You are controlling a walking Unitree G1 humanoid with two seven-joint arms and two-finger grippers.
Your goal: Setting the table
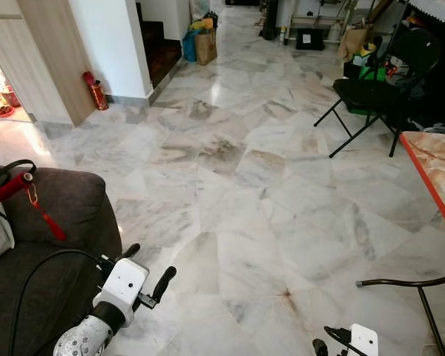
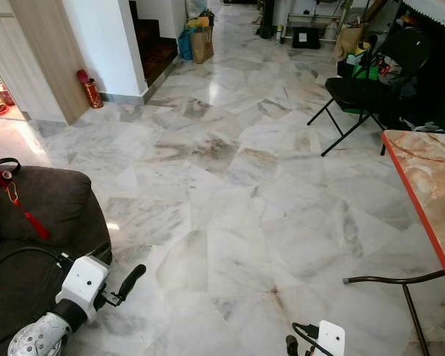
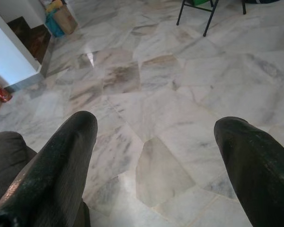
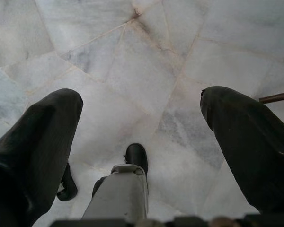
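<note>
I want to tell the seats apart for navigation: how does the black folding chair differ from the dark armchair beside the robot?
The folding chair is thin, with a black metal frame and crossed legs; the armchair is bulky, padded, grey-brown fabric. The folding chair stands far off across the marble floor, on the robot's right; the armchair is close, on its left, next to the left gripper. A red strap lies on the armchair.

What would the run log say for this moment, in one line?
left gripper: open, empty | right gripper: open, empty | table: to right | black chair: ahead
</note>
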